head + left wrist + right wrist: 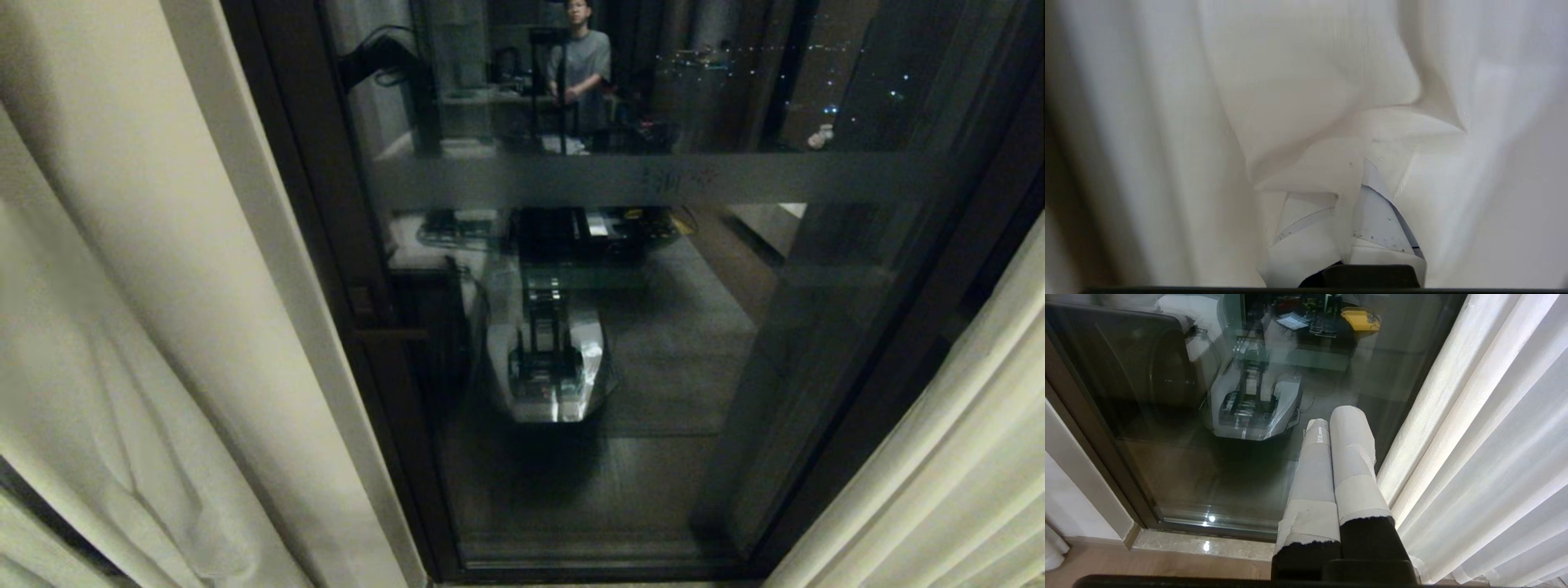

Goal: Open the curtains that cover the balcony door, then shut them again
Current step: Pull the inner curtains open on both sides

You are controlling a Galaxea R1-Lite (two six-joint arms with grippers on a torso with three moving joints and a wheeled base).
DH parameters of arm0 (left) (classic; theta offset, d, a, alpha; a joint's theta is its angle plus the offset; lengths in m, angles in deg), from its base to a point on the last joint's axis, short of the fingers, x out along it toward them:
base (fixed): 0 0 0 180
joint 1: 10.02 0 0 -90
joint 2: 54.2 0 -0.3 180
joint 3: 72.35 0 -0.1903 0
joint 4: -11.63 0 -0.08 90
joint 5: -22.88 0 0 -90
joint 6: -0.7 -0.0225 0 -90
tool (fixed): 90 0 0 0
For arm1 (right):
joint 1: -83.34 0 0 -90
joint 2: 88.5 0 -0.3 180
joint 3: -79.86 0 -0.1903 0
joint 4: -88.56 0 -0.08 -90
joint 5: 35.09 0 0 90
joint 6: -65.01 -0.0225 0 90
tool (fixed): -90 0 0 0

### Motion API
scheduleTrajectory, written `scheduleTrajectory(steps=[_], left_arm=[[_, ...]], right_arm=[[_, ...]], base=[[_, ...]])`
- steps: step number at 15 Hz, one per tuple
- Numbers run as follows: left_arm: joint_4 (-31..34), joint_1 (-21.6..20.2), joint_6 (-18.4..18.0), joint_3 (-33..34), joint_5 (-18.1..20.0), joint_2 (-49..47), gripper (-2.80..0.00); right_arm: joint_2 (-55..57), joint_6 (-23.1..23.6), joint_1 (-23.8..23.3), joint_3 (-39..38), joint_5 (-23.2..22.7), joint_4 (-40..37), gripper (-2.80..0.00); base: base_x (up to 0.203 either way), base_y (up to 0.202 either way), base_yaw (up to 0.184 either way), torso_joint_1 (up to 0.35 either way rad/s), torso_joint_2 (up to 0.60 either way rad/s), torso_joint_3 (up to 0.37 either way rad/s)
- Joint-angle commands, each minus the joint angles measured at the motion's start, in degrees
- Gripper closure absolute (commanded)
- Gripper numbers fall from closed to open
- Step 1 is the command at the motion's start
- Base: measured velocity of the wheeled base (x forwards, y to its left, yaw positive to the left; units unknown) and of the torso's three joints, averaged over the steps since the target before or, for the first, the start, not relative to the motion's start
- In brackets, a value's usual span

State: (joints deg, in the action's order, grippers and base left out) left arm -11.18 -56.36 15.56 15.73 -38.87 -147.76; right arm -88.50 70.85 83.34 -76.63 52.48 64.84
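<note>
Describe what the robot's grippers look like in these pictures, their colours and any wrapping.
The right gripper has two long fingers wrapped in pale off-white tape in overlapping bands, with rounded tips, on a black base with frayed tape edges. The left gripper shows the same pale tape, scuffed with small dark specks, over a black base; cream fabric hides most of it. No cables show.

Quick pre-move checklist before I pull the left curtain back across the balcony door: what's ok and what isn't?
1. Left claw grip: ok, shut on the left curtain, fabric bunched between its taped fingers.
2. Right claw: ok, shut, empty, parked near the glass beside the right curtain, apart from it.
3. Balcony door: ok, glass uncovered between both panels.
4. Curtain snagging on the door frame: cannot tell.
5. Person: ok, only reflected in the glass, behind the robot.
</note>
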Motion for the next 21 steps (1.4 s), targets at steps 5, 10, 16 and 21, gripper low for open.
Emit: scheduleTrajectory(steps=[5, 10, 16, 21], left_arm=[[-0.2, 1.8, 0.0, 0.9, 0.1, 2.8, 0.00], [-0.2, 1.5, 0.0, 1.0, 0.0, 2.8, 0.00], [-0.2, 1.2, 0.1, 4.1, -0.3, 4.6, -2.80], [0.3, 0.1, 0.2, 11.5, -0.4, 12.0, -2.80]], right_arm=[[0.1, 0.0, 0.0, 0.0, 0.0, 0.0, 0.00], [0.1, 0.0, 0.0, 0.0, 0.0, 0.0, 0.00], [0.1, 0.0, 0.0, 0.0, 0.0, 0.0, 0.00], [0.1, 0.0, 0.0, 0.0, 0.0, 0.0, 0.00]], base=[[0.000, 0.000, 0.000, 0.000, 0.00, 0.000], [0.000, 0.000, 0.000, 0.000, 0.00, 0.000], [0.000, 0.000, 0.000, 0.000, 0.00, 0.000], [0.000, 0.000, 0.000, 0.000, 0.00, 0.000]])
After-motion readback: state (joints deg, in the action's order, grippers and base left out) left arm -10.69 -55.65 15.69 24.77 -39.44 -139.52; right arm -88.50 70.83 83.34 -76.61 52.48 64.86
